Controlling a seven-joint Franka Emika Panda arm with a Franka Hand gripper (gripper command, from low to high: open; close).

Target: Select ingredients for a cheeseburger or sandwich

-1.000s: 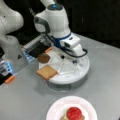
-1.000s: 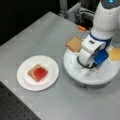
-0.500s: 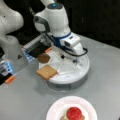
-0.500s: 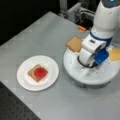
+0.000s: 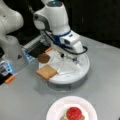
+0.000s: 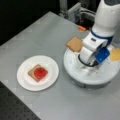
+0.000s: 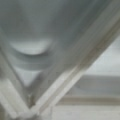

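Sandwich (image 6: 37, 73), toast topped with a red round, sits on the white paper plate (image 6: 51, 67). On the round white tray (image 5: 83, 68) I see a toast square (image 5: 46, 72) and patty disc (image 5: 43, 58). My gripper (image 5: 68, 58) hangs low over the tray; it is fully open.

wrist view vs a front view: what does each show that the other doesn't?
Only the wrist view: a close look at the white dividers of the round tray, filling the picture; no food piece and no gripper fingers show there.

Only a front view: the arm bent low over the tray, its gripper down in a compartment, the toast square and the patty disc at the tray's left edge, and the paper plate with the red round on top of a toast piece.

Both share: the tray's white dividers.
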